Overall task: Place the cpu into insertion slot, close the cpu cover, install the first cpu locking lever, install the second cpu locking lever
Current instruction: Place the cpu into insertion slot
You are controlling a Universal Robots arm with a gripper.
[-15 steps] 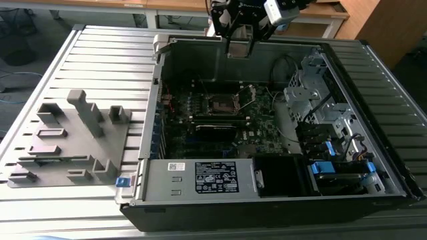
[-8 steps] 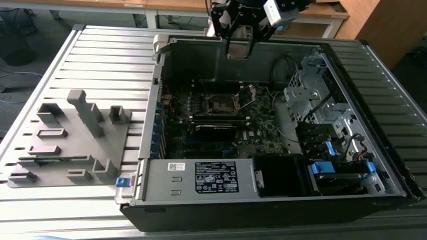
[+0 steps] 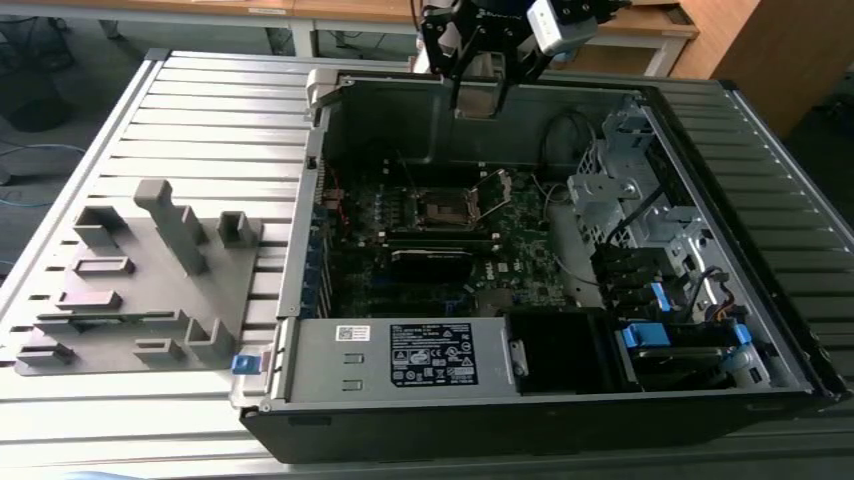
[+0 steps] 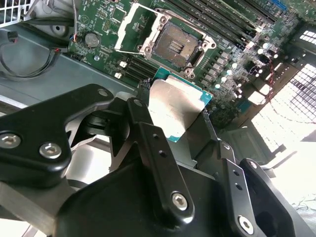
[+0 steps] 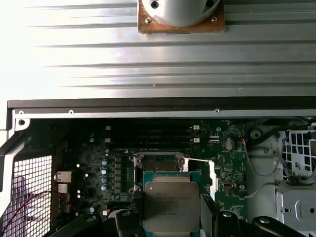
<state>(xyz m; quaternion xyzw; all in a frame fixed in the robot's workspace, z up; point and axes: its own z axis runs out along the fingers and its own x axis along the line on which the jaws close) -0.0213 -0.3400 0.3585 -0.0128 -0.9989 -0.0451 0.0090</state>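
A robotics lab: slatted metal bench [image 3: 200, 110], opened computer case [image 3: 534, 432], wooden desks [image 3: 334, 10] behind

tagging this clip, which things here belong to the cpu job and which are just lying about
Job in hand:
cpu, gripped by the end effector
slot, bare
cover, open

Lying about:
power supply
grey block beside the case
memory slots

There are one cpu [image 5: 172, 207], one insertion slot [image 4: 176, 45] and one cpu cover [image 4: 123, 32]. One computer case [image 3: 534, 430] stands beside one fixture block [image 3: 134, 285].
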